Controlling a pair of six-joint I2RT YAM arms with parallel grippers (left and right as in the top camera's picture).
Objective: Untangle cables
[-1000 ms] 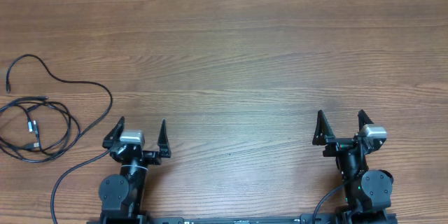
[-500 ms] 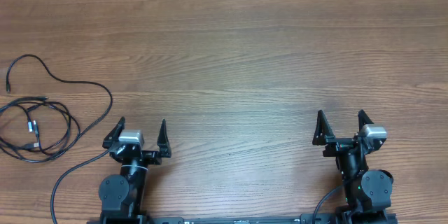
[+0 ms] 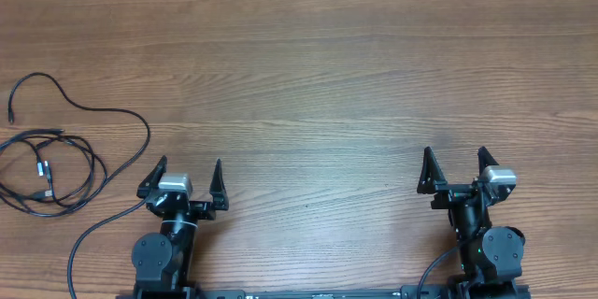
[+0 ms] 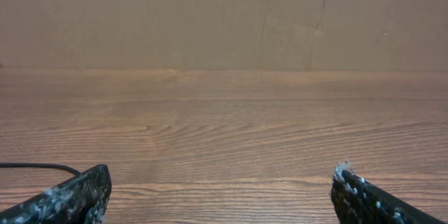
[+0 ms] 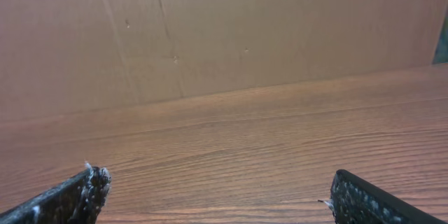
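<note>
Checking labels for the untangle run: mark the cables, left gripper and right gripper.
cables (image 3: 42,170), overhead view, on the plug segment inside the coiled tangle.
left gripper (image 3: 191,162), overhead view, midway between its open fingertips.
right gripper (image 3: 454,151), overhead view, midway between its open fingertips.

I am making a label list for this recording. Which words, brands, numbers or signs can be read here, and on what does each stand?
No readable text anywhere.
The table, the cables, the left gripper and the right gripper carry none; the wall behind shows only small dark marks.
</note>
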